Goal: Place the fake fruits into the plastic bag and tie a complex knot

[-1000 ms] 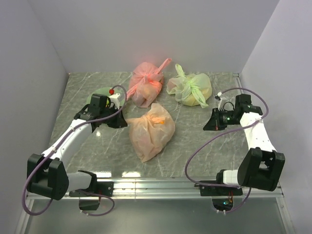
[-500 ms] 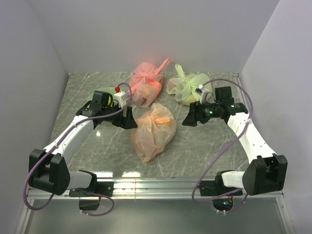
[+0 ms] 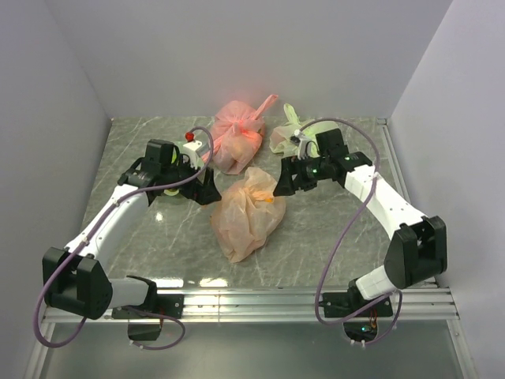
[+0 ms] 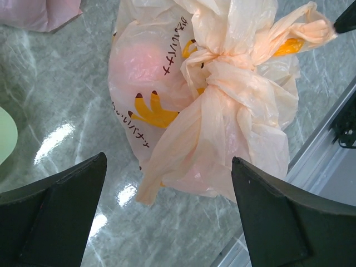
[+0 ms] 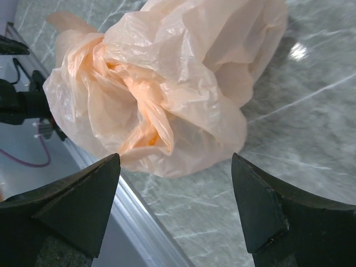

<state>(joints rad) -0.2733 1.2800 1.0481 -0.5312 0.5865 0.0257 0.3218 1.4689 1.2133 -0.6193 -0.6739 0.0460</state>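
The plastic bag [image 3: 246, 213], thin pale orange, lies tied in the middle of the marble table. Its knot [image 4: 214, 58] is a bunched twist with ends sticking out; the right wrist view shows the knot [image 5: 142, 97] from the other side. The fake fruits are inside the bag; one shows as a pinkish round shape [image 4: 142, 64] through the plastic. My left gripper [image 3: 207, 189] hangs just left of the bag, open, with a loose bag tail below its fingers [image 4: 72, 211]. My right gripper [image 3: 282, 183] hangs open just right of the bag, holding nothing.
A pink-red tied bag [image 3: 237, 138] and a light green tied bag [image 3: 288, 136] sit behind, the green one partly hidden by my right arm. A pale green dish [image 4: 5, 133] lies under my left arm. A metal rail [image 3: 260, 298] runs along the near edge.
My right arm has swung inward to the pale orange bag, across from the left one. Both grippers, shut a second ago, have opened wide. The bag has hardly moved.
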